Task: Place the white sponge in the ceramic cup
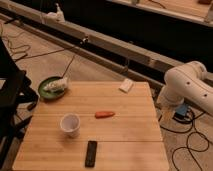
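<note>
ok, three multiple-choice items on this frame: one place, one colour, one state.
1. Where is the white sponge?
A near left corner of the table
B far edge, toward the right
C centre

2. What colour is the carrot?
A orange
B green
C purple

3. How does the ceramic cup stand?
A upright
B on its side
C upside down

1 B: it lies flat at the far edge, right side.
2 A: it is plainly orange against the wood.
3 A: its open mouth faces up.

The gripper is in view with the arm, right of the table.
</note>
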